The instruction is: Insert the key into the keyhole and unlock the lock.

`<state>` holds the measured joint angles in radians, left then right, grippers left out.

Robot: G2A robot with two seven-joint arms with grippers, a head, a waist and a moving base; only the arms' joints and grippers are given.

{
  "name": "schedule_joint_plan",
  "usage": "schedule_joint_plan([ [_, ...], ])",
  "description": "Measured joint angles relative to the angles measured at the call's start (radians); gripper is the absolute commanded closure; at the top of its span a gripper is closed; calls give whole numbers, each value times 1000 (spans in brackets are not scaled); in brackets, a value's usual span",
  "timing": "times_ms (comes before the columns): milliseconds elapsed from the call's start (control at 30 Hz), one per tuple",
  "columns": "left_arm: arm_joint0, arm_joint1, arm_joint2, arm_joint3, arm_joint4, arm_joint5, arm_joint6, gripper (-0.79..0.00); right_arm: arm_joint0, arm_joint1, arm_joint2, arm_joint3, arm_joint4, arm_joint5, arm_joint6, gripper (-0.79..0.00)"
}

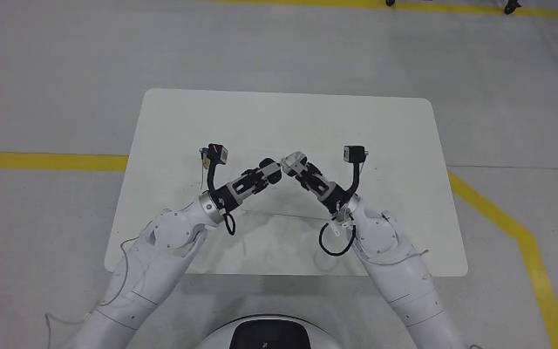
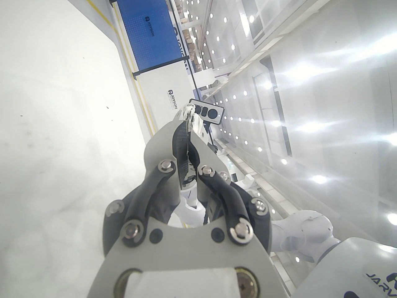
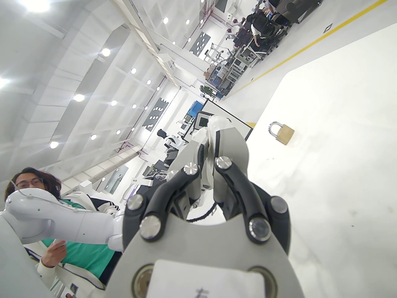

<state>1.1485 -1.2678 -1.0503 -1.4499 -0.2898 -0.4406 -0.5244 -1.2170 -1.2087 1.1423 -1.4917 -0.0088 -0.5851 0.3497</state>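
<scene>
Grey floor marked with yellow lines surrounds the white bench [image 1: 174, 131], which both arms reach over from the near side. Their ends meet above its middle. The left tool [image 1: 268, 166] and the right tool [image 1: 290, 160] point at each other, tip close to tip. The left tool's fingers [image 2: 181, 137] are pressed together, and their pale, crinkled tips leave no visible gap. I cannot tell whether anything is pinched between them. The right tool's fingers [image 3: 231, 144] are likewise drawn together at their pale-wrapped tips, with nothing visibly held. A brass padlock [image 3: 281, 133] with a silver shackle rests on the bench beyond the right tool, apart from both tools and touched by neither.
</scene>
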Motion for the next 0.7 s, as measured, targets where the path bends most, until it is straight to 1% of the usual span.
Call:
schedule_joint_plan([
  [300, -2, 0, -10, -1, 21, -15, -14, 0, -12, 0, 16, -5, -2, -9, 2, 0],
  [333, -2, 0, -15, -2, 27, -21, -15, 0, -14, 1, 21, -4, -2, -10, 4, -68],
  [367, -2, 1, -20, -5, 33, -26, -16, 0, -17, 2, 27, -3, -1, -11, 9, -185],
  [400, 0, 3, -28, -9, 41, -32, -20, 0, -20, 5, 38, -3, -4, -14, 20, -268],
  [433, 2, 5, -35, -12, 47, -35, -25, 0, -23, 8, 49, -3, -6, -18, 31, -336],
  [467, 5, 7, -42, -17, 54, -38, -31, 0, -26, 12, 64, -4, -10, -23, 42, -363],
  [500, 9, 10, -51, -24, 63, -39, -42, 0, -32, 17, 87, -7, -14, -28, 51, -560],
  [533, 12, 12, -58, -30, 69, -40, -51, 0, -37, 20, 105, -11, -16, -30, 54, -785],
  [633, 23, 18, -76, -48, 76, -37, -84, 0, -55, 30, 159, -34, -20, -34, 59, -785],
  [700, 27, 23, -87, -58, 84, -35, -110, 0, -57, 31, 166, -37, -22, -35, 57, -785],
])
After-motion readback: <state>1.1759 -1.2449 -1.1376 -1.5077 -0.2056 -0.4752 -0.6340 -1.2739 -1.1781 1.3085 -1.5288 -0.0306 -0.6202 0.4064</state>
